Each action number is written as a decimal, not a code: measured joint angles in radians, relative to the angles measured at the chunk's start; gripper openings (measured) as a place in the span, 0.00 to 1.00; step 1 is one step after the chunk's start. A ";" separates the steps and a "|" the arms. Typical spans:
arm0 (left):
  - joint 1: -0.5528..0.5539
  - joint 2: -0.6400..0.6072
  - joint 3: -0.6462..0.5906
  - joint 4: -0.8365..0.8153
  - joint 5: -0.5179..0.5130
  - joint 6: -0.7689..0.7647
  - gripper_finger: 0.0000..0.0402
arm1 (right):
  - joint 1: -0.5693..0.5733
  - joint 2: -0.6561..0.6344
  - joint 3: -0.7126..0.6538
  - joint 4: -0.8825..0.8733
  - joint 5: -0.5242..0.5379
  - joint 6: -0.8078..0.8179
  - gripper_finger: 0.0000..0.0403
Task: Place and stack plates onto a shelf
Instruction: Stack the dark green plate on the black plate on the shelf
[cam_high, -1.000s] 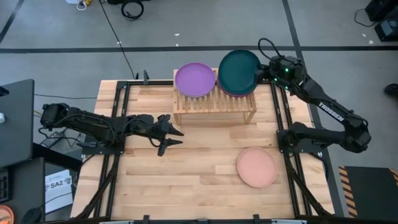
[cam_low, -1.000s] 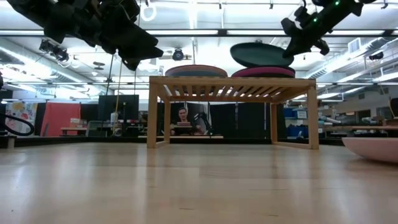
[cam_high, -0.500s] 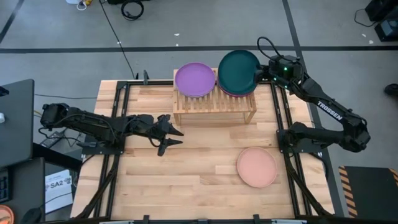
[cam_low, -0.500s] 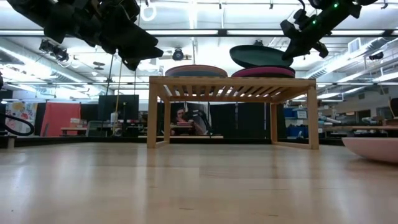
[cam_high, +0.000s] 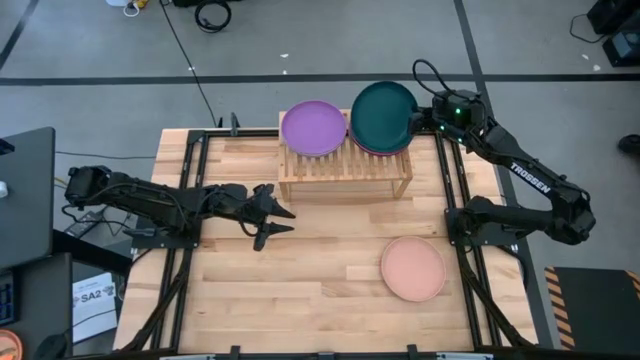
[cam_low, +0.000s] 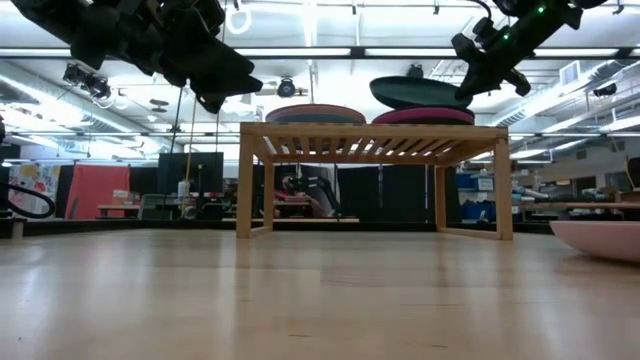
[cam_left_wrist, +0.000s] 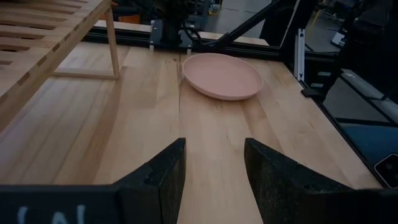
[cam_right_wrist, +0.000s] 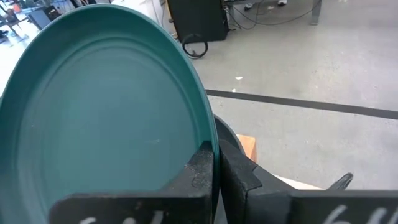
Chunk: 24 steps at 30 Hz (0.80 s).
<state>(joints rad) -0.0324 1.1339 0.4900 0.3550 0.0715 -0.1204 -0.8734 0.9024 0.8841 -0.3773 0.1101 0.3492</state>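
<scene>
Table (cam_high: 320, 290) carries a shelf (cam_high: 345, 172) at twelve o'clock; right end effector (cam_high: 416, 117), clamped on the teal plate (cam_high: 383, 115), holds it just above the magenta plate (cam_low: 424, 116). Left end effector (cam_high: 278, 216) waits, fingers apart, at nine o'clock.

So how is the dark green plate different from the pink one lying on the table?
The dark teal plate is held by its rim in the right gripper, tilted just above the magenta plate on the shelf; the peach plate lies flat on the table, untouched. One is dark, the other pale. Both are round, shallow and look the same size.
</scene>
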 joint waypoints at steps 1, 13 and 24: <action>0.000 0.000 0.000 0.000 0.000 0.000 0.42 | 0.000 0.000 0.000 -0.002 0.000 0.000 0.05; 0.000 0.000 0.000 0.000 0.000 0.000 0.42 | 0.000 0.000 0.000 -0.045 -0.027 0.000 0.14; 0.000 0.000 0.000 0.000 0.000 0.000 0.42 | 0.000 0.000 0.000 -0.045 -0.030 -0.004 0.28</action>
<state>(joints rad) -0.0322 1.1339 0.4900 0.3550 0.0715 -0.1204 -0.8734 0.9024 0.8841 -0.4221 0.0804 0.3457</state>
